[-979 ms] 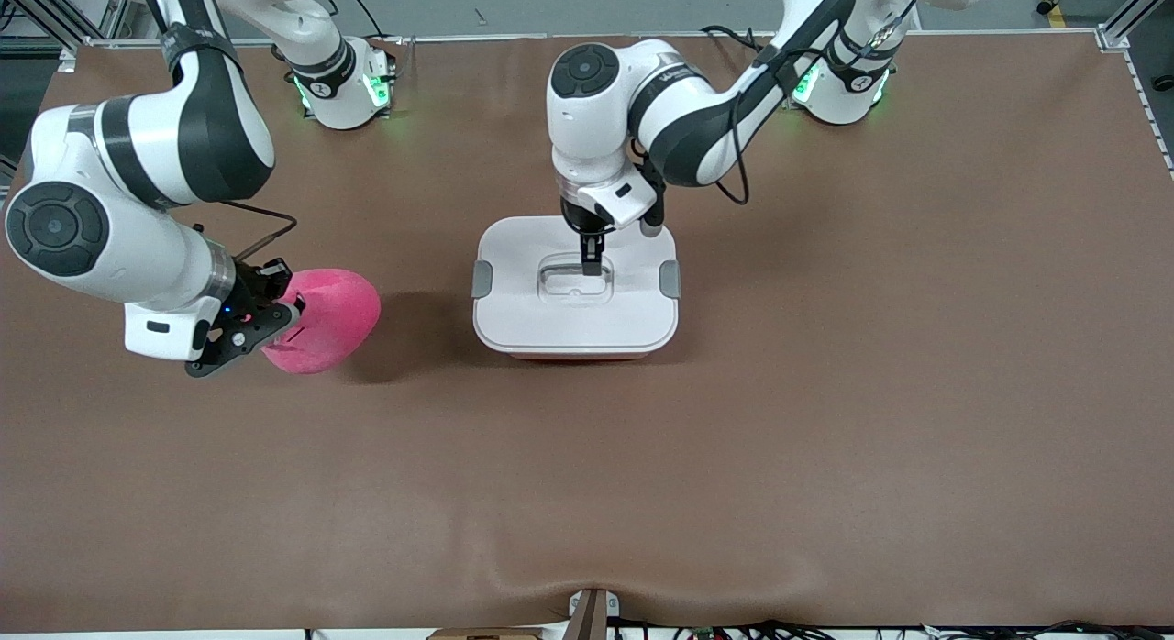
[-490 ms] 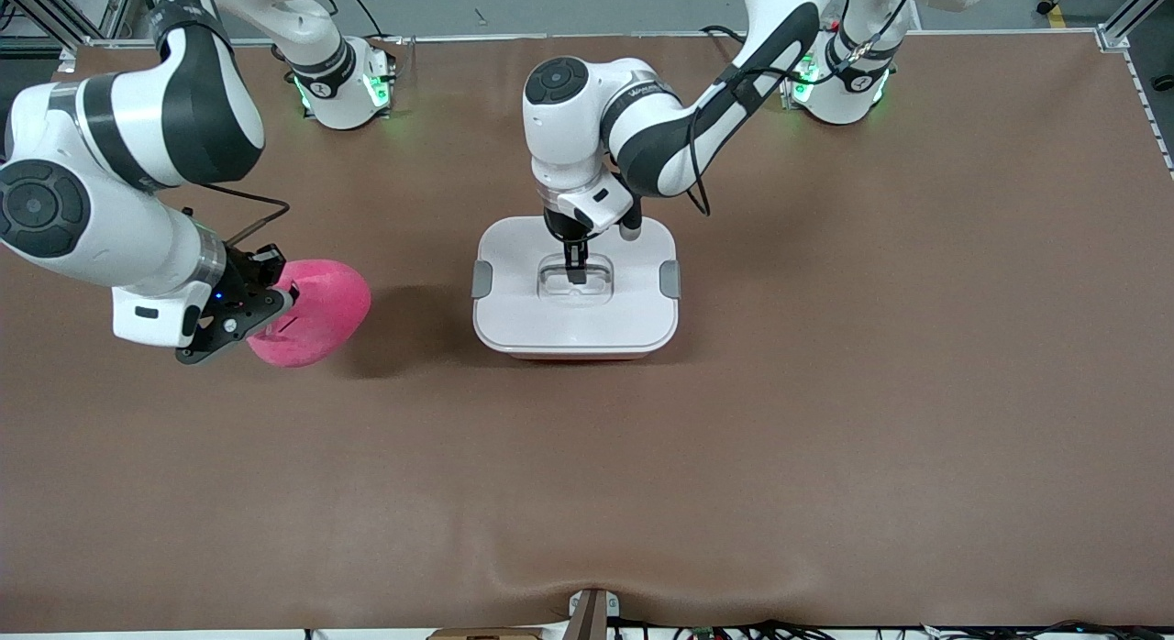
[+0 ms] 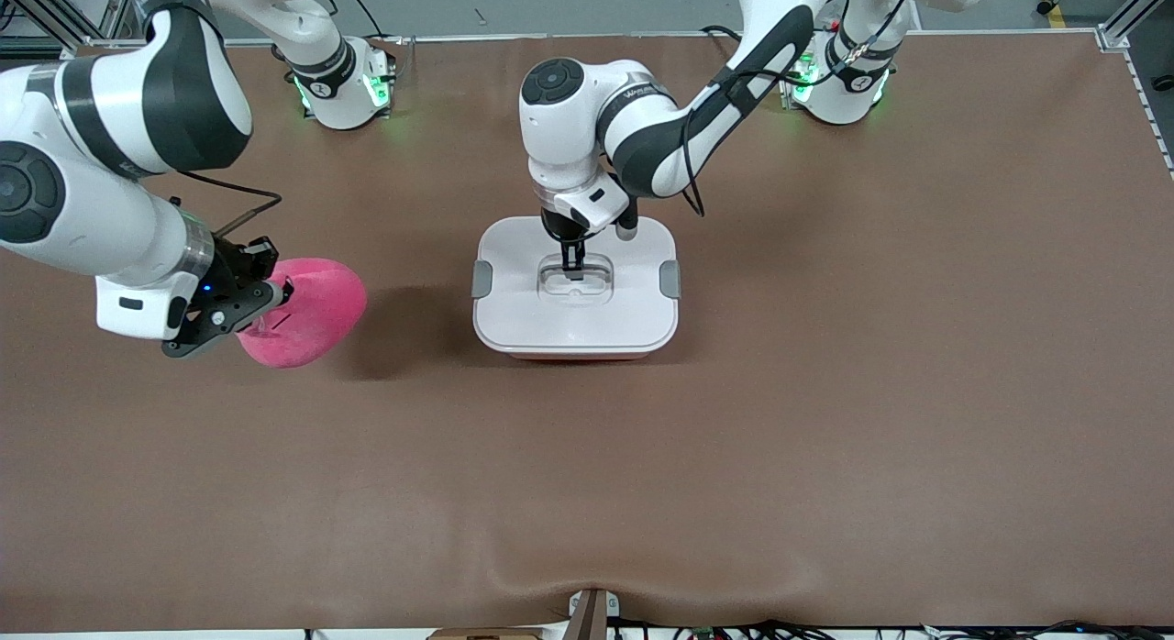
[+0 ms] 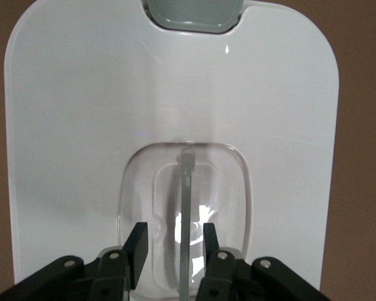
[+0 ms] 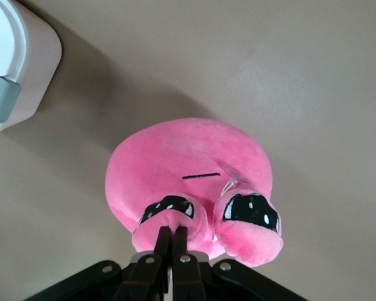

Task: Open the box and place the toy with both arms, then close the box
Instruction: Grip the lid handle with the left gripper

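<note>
While we take the front camera's view as our dial, with twelve o'clock at the arm bases and six o'clock at the camera, we enter the following:

- Counter [image 3: 825, 392]: brown sheet surface, carrying the box.
- Box [image 3: 633, 314]: pale pink tub, rounded corners, standing upright about the centre of the counter, a little toward twelve o'clock. Its white lid [image 3: 514, 319] is seated flat on it.
- Clips [image 3: 481, 279]: two grey, one at the nine o'clock edge of the lid and one at the three o'clock edge. We cannot tell whether they are latched.
- Handle [image 4: 185, 188]: a clear bar set in a recess at the middle of the lid.
- Left tool [image 3: 572, 270]: reaching down from twelve o'clock into the handle recess, pointing straight down. Its fingers [image 4: 136, 243] stand apart, one on each side of the clear bar, with a gap showing between each finger and the bar; nothing is clamped.
- Toy [image 3: 316, 305]: round hot-pink plush with dark eyes and a thin line for a mouth, at nine o'clock from the box and well apart from it, toward the right arm's end of the counter. We note its shadow cast on the counter between it and the box.
- Right tool [image 5: 171, 237]: at the nine o'clock side of the toy, fingers pinched together on one small stubby limb of the plush just below an eye.
</note>
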{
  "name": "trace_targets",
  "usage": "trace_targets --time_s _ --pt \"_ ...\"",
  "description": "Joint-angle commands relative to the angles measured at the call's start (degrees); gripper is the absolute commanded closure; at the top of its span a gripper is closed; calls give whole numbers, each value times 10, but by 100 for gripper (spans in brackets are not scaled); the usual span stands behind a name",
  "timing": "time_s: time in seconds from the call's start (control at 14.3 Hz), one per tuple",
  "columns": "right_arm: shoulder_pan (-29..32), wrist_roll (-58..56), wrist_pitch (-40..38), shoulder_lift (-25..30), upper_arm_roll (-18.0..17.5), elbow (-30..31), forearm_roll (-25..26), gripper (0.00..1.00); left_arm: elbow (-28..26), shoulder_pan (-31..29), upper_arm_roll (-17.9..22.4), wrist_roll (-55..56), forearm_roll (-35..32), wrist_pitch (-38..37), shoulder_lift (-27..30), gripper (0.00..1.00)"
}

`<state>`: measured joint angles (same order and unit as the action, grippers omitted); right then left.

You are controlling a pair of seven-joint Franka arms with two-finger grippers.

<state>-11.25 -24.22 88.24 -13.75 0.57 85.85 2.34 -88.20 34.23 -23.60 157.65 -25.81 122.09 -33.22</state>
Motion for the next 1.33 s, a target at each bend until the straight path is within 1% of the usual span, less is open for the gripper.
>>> trace_targets --time_s 0.0,0.14,0.21,0.35,0.42,0.84,1.12,1.26 --pt "6 -34 -25 8 1 -14 -11 100 13 10 2 79 -28 9 -11 68" --pt "7 -47 -25 10 2 -17 -11 100 13 9 2 80 -27 13 -11 78" --pt "7 -48 -25 10 2 -19 -11 100 12 9 2 80 -27 13 -11 86" --pt "6 -50 -31 9 2 -32 -11 100 13 9 2 80 -27 13 -11 98" --pt "6 -50 -34 9 2 -35 -11 100 12 9 2 80 -27 13 -10 100" --pt "-1 -52 -42 10 -3 -38 -11 100 12 8 2 78 -26 12 -1 100" --pt "-8 -52 -54 13 -4 -39 -12 100 10 5 1 78 -22 3 21 100" --pt "-17 -53 -54 19 -7 -41 -24 100 9 4 0 76 -21 -12 37 100"
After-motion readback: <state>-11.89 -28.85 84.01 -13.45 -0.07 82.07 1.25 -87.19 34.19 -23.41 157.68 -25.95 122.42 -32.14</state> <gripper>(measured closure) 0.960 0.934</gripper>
